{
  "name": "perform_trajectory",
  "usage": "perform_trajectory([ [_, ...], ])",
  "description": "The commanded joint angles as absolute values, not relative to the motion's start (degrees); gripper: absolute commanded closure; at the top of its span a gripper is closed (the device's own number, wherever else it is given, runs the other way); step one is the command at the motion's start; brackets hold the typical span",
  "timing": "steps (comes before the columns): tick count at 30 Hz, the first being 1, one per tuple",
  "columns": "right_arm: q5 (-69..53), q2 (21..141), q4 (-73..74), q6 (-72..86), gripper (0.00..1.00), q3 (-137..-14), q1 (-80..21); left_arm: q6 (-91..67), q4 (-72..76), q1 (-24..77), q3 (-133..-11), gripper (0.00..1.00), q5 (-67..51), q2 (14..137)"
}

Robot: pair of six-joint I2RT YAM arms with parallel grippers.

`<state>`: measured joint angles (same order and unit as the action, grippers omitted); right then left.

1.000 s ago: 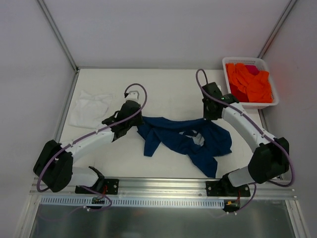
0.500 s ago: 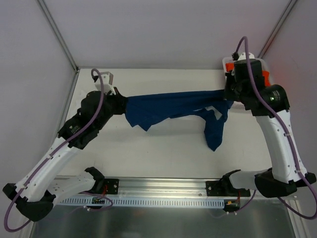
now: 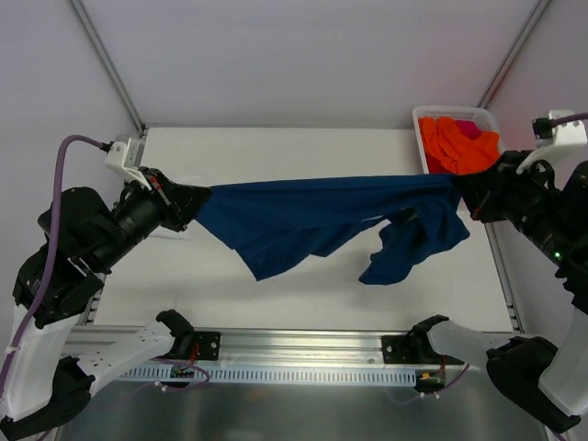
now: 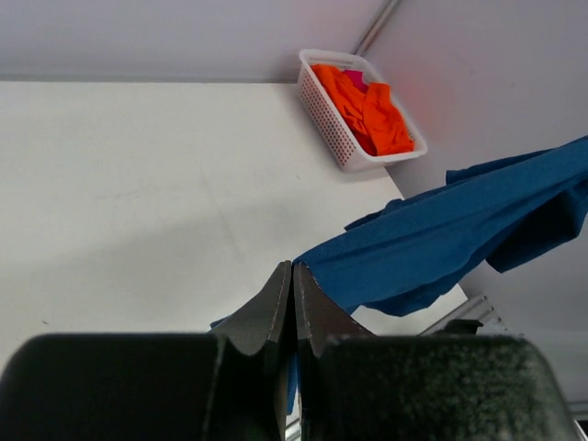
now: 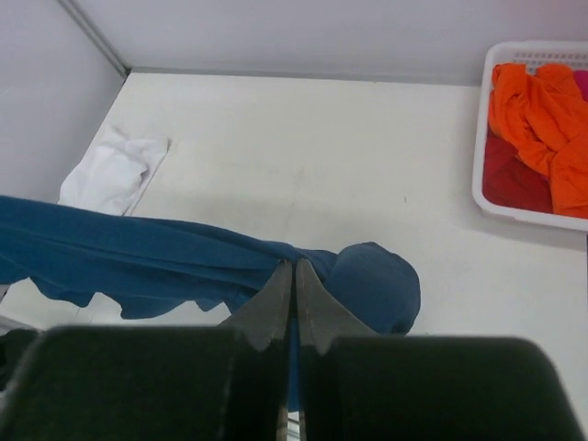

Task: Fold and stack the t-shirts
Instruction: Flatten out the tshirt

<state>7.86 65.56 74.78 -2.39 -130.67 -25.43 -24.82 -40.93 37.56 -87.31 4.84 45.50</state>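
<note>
Lifted and spread wide now, left gripper (image 3: 188,204) and right gripper (image 3: 464,195) each clamp one end of the soft navy cotton t-shirt (image 3: 303,216), stretched taut above the white table (image 3: 303,156) (ready for laying flat).

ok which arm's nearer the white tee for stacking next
Likely left: its gripper, shut on the navy tee, hangs near the white tee; the right gripper is by the basket.

A lab test cell: white table (image 3: 303,156) (plain panel walls (image 3: 303,55)), aluminium rail (image 3: 303,342).
</note>
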Motion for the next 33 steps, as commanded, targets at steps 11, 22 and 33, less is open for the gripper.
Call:
perform_trajectory([
  [11, 8.8, 63.9, 63.0, -2.2, 1.0, -91.3, -24.4, -30.1, -43.8, 37.4, -74.0, 1.0, 22.4, 58.5],
  [22, 13.8, 98.1, 45.9, -2.5, 0.99, -90.1, -19.9, -32.1, -28.2, 32.3, -71.4, 0.91, 35.8, 93.1],
  [33, 15.7, 100.6, 42.5, -5.0, 0.41, -92.8, -20.0, -31.7, -23.4, 32.8, -70.0, 0.01, 37.9, 86.0],
])
